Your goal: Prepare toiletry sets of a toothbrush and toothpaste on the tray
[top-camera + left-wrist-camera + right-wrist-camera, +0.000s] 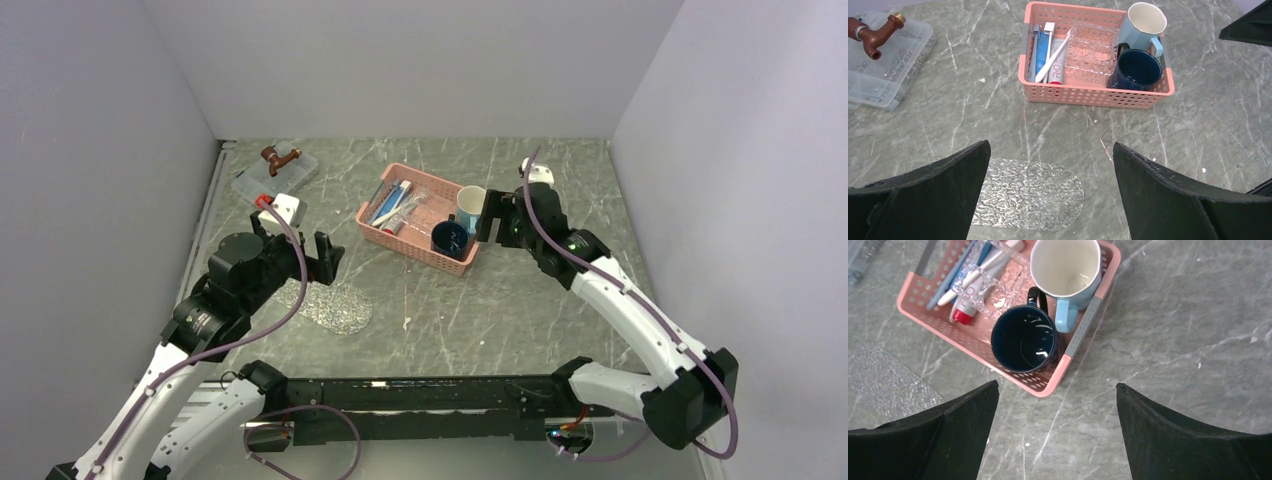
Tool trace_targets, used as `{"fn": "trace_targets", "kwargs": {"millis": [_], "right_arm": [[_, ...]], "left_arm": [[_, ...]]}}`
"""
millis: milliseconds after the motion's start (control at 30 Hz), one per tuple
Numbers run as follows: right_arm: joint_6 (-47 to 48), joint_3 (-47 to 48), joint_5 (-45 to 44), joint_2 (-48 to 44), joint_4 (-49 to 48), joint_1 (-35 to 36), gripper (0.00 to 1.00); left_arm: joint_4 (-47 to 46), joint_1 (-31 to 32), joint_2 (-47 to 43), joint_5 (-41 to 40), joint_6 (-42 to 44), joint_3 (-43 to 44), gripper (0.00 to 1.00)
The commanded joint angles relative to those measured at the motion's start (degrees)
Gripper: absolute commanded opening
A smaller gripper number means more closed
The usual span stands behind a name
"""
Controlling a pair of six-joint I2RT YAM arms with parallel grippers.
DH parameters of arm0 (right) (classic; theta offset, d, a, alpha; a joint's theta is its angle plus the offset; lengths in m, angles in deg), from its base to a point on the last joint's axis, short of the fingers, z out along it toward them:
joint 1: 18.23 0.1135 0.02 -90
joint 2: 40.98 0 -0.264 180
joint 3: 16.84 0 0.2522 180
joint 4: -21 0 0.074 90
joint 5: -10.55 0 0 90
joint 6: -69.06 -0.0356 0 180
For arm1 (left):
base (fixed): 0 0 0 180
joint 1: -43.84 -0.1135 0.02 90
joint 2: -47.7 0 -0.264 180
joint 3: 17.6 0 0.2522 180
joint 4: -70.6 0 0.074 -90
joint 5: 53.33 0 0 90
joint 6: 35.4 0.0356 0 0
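Observation:
The tray [335, 305] is a clear bumpy oval dish lying flat on the table, with nothing on it. My left gripper [325, 255] hovers open just beyond the tray [1033, 195], nothing between its fingers [1050, 145]. A whitish toothbrush [1053, 56] lies slanted across a blue toothpaste tube [1040, 50] in the left part of the pink basket [1088, 95]. A red-capped toothpaste [965, 312] shows in the right wrist view. My right gripper [490, 215] hangs open and empty [1057, 385] off the basket's right corner, beside the mugs.
The basket [415, 250] also holds a dark blue mug [450, 238], a light blue mug [470, 207] and a second clear bumpy dish [1093, 50]. A clear lidded box [275, 172] with a brown tap on top sits at the back left. Grey walls enclose the table.

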Motion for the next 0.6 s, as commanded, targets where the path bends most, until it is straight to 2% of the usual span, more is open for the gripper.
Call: {"fn": "trace_targets", "kwargs": {"millis": [0,100,167,500,567], "right_arm": [[-4.3,3.3,-2.5,3.9,1.2,0.7,0.88],[-7.3,3.6,-4.1,6.9,1.4,0.8,0.83],[-9.3,3.6,-4.7,8.6,1.0,0.8,0.74],[-17.3,4.1,-11.2,15.7,0.0,0.7,0.60],[-18.7,5.0,-12.4,17.4,0.5,0.8,0.55]], "left_arm": [[-1.2,0.0,0.3,-0.2,0.1,0.2,0.99],[-1.2,0.0,0.2,0.2,0.2,0.2,0.99],[-1.3,0.0,-0.1,0.4,0.3,0.2,0.99],[-1.2,0.0,0.0,1.0,0.5,0.1,0.99],[-1.2,0.0,-0.1,1.1,0.5,0.2,0.99]]}}
